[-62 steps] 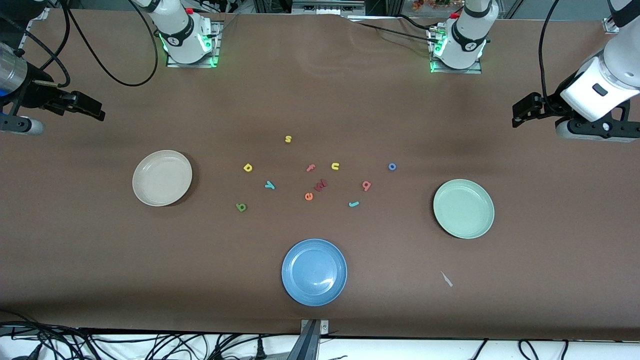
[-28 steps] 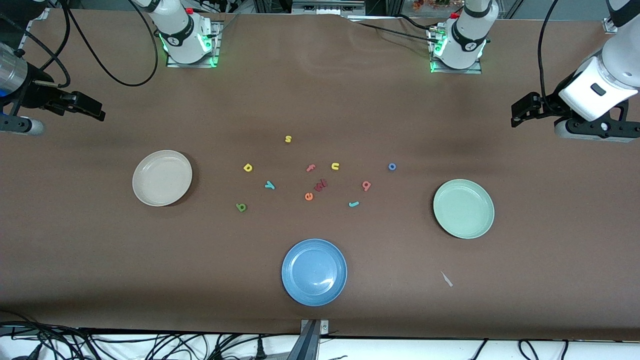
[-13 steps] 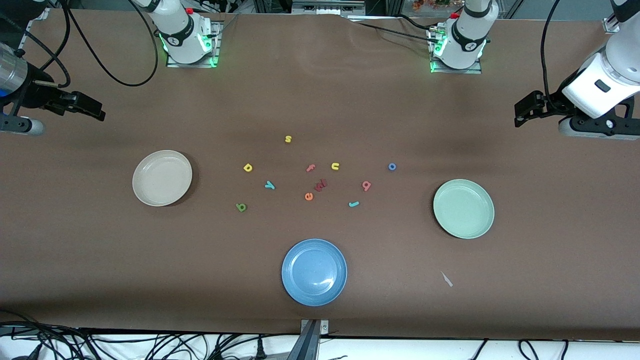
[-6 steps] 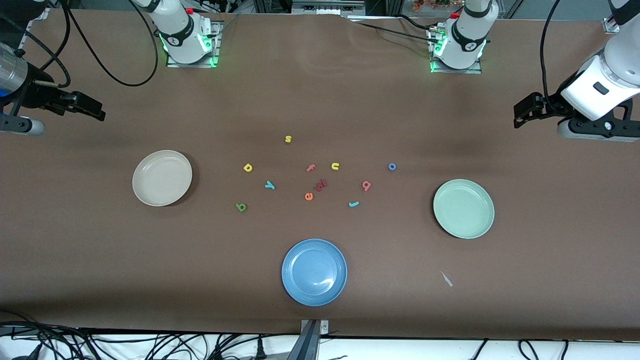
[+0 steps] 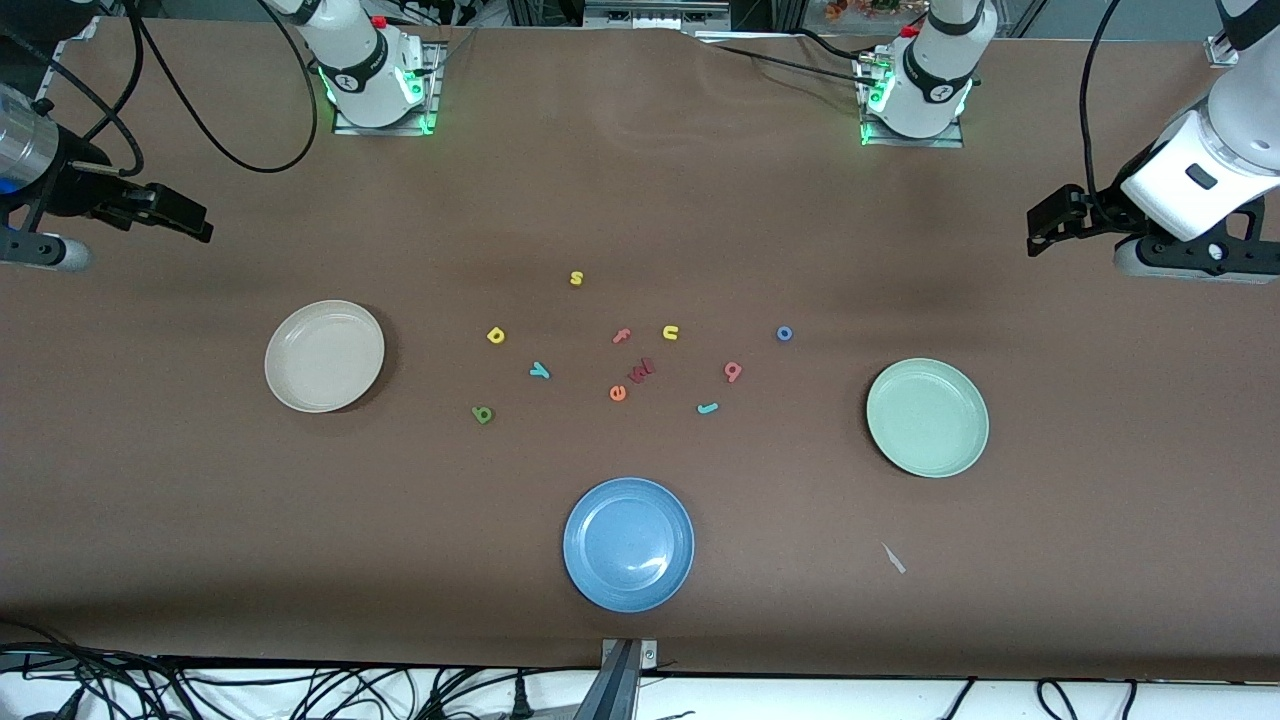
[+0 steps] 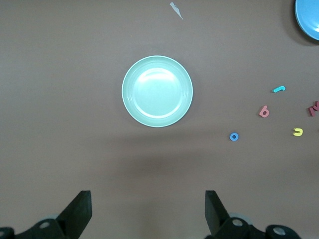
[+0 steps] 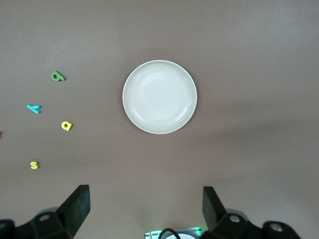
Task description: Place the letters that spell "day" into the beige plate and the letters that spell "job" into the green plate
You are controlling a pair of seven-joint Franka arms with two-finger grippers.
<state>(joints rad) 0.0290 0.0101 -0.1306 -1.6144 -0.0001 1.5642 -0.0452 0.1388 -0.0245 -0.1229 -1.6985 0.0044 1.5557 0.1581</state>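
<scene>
The beige plate (image 5: 324, 356) lies toward the right arm's end, the green plate (image 5: 927, 417) toward the left arm's end. Between them lie the yellow d (image 5: 496, 336), teal y (image 5: 540, 371), green a (image 5: 483, 414), teal j (image 5: 708, 408), blue o (image 5: 784, 333) and pinkish b (image 5: 733, 372). My right gripper (image 5: 190, 220) hangs open and empty high over the table's edge; its wrist view looks down on the beige plate (image 7: 159, 97). My left gripper (image 5: 1042, 228) hangs open and empty at the other end, above the green plate (image 6: 157, 91).
A blue plate (image 5: 628, 543) sits nearest the front camera. Other letters lie in the cluster: yellow s (image 5: 576, 278), yellow u (image 5: 671, 333), pink f (image 5: 622, 336), orange e (image 5: 618, 393) and a dark red piece (image 5: 641, 371). A small pale scrap (image 5: 893, 558) lies near the green plate.
The left arm's hand has stayed in place. The right arm, the letters and the plates have not moved.
</scene>
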